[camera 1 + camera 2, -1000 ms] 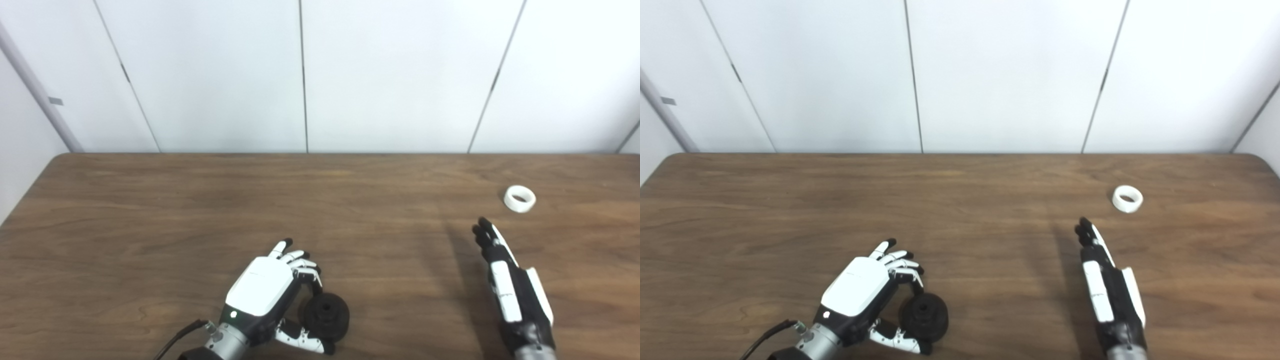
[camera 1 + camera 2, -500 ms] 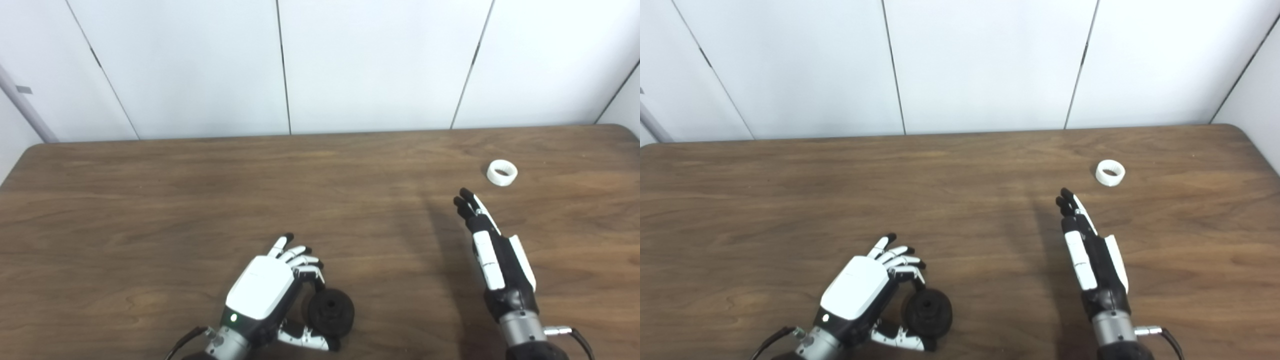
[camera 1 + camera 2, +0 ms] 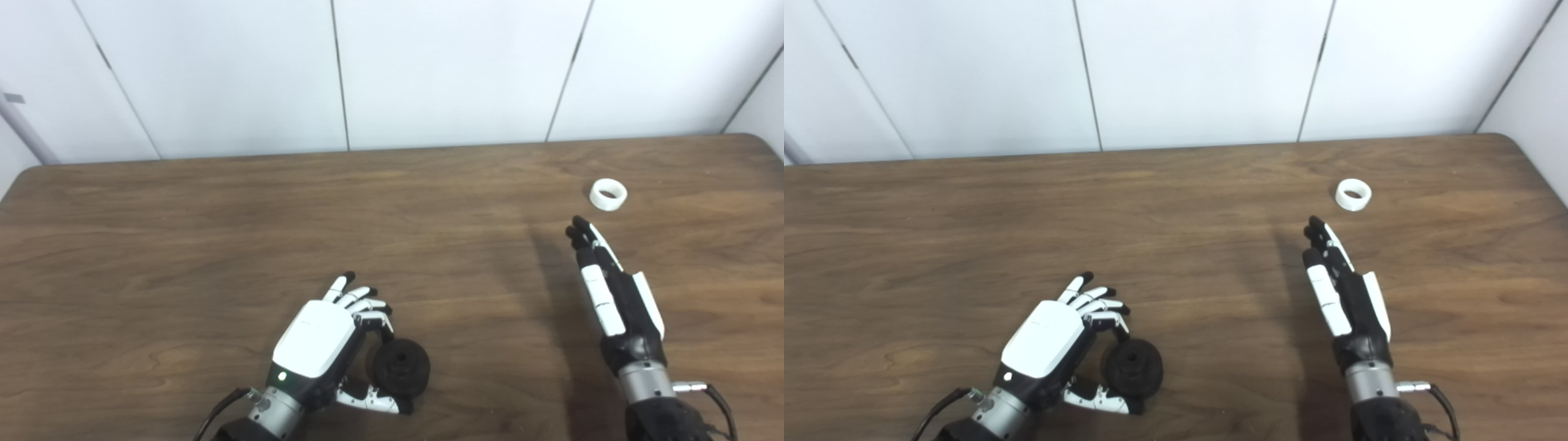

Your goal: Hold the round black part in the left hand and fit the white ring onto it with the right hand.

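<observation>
The round black part (image 3: pixel 401 367) stands tilted at the near middle of the table, with its hub facing up. My left hand (image 3: pixel 318 343) is curled around it, fingertips on its top edge and thumb under its near edge. The white ring (image 3: pixel 608 195) lies flat on the table at the far right, apart from both hands. My right hand (image 3: pixel 612 288) is open and empty, turned on edge with fingers stretched straight. Its fingertips point at the ring and stop a short way in front of it.
The brown wooden table (image 3: pixel 184 245) runs to a white panelled wall at the back. Its rounded right corner (image 3: pixel 1528 150) lies just beyond the ring. A cable trails from each wrist at the bottom edge.
The camera has turned right and tipped down, shifting the whole picture. My right hand has reached a little closer to the white ring. My left hand keeps its hold on the black part.
</observation>
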You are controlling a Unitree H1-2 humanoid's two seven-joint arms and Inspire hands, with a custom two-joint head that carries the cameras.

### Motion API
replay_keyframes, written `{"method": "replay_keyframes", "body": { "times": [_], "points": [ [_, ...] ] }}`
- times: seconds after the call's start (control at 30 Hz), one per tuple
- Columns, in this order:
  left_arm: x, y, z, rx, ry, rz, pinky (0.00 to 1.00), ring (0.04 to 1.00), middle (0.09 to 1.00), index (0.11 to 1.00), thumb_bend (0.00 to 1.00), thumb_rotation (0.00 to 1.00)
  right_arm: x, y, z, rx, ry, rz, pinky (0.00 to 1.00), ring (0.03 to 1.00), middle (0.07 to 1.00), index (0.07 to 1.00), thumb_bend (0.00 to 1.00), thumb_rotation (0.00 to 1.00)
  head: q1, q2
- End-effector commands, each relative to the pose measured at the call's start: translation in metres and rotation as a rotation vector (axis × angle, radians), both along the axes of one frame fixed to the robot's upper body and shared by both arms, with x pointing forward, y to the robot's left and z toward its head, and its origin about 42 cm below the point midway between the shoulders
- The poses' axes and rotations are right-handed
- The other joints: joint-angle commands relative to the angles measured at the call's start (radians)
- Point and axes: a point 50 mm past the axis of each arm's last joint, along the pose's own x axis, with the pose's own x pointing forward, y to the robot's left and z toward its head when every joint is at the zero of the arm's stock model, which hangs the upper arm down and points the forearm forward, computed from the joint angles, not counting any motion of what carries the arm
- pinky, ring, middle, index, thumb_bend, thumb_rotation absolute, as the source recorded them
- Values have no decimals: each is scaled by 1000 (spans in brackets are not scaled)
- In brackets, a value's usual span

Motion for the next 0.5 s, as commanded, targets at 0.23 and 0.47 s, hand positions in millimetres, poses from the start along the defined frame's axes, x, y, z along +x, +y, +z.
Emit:
{"method": "replay_keyframes", "body": {
  "times": [0.23,0.47],
  "points": [
    [3,7,-3,43,3,-15,1000,872,764,484,524,55,19,-17,36,-71,-92,-46,992,957,924,907,549,778,-38,2],
    [2,9,-4,64,5,-10,1000,871,763,485,524,55,41,-38,54,-286,-100,-113,851,882,887,841,659,544,-58,-6]
  ]
}}
